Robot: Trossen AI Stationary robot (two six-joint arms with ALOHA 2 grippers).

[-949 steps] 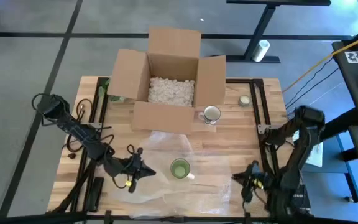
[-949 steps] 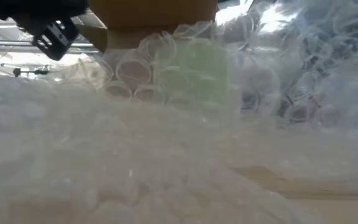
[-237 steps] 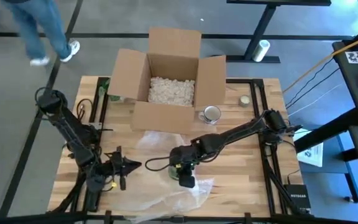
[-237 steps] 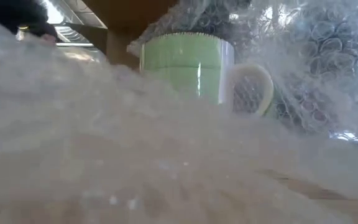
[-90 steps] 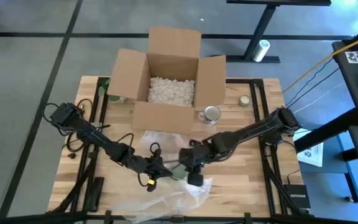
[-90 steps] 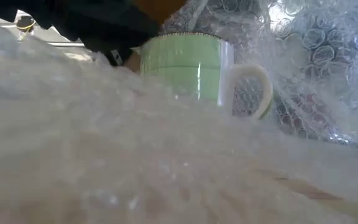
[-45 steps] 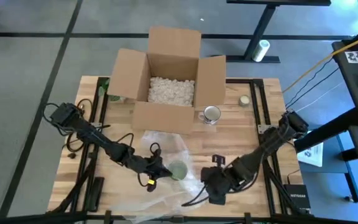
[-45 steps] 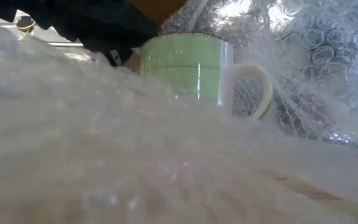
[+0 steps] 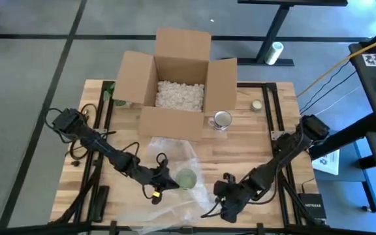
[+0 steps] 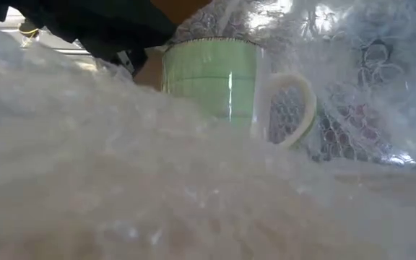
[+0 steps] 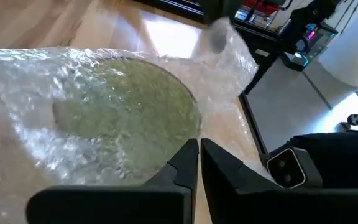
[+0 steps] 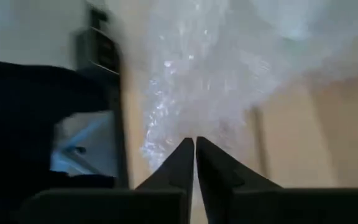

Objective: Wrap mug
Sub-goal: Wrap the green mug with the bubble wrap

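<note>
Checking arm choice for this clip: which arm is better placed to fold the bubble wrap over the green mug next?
Probably left: the left gripper sits right beside the green mug on the bubble wrap; the right gripper is farther off.

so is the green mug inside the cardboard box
No, the green mug stands on the bubble wrap on the table, in front of the cardboard box.

Open cardboard box [image 9: 178,81], silver mug [image 9: 222,120]

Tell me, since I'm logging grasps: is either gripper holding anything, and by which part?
Left gripper is shut beside the green mug, right gripper shut near the bubble wrap edge; whether either pinches wrap cannot be told.
</note>
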